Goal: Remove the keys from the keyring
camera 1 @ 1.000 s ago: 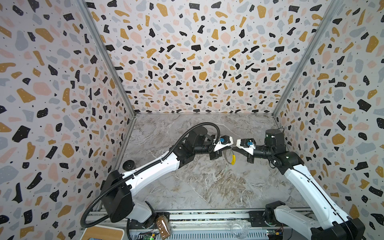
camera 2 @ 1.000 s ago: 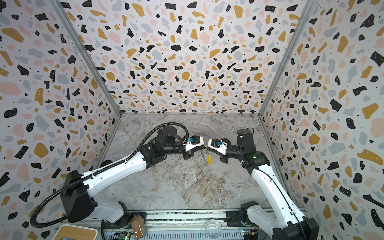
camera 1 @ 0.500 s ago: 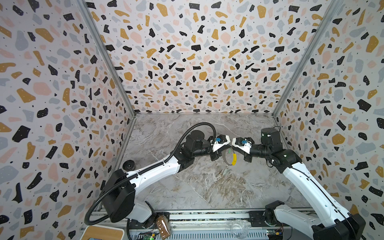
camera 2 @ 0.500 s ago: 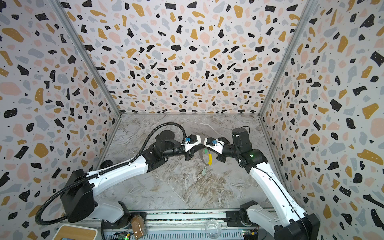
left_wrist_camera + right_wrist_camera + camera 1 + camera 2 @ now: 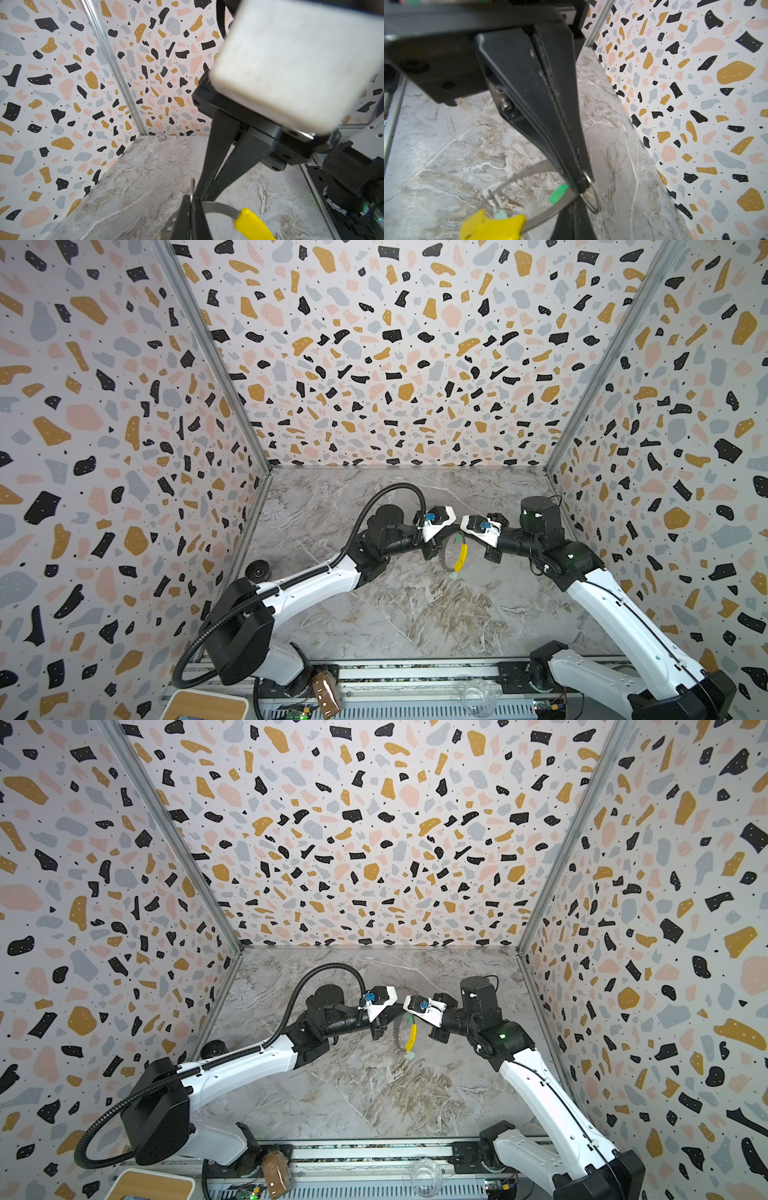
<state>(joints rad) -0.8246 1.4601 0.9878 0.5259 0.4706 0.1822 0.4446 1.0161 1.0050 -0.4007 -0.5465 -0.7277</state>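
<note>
Left fingers [image 5: 182, 218] clamped on the keyring [image 5: 542, 216], right fingers [image 5: 560, 153] pinching the split ring [image 5: 592, 182] by the green tag [image 5: 558, 194]. A crooked tug could slip it, dropping everything onto the table [image 5: 467, 145].

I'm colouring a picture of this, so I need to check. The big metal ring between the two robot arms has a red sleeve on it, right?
Not red. The sleeve on the keyring is yellow, which the left wrist view shows clearly. The rest is right.
</note>
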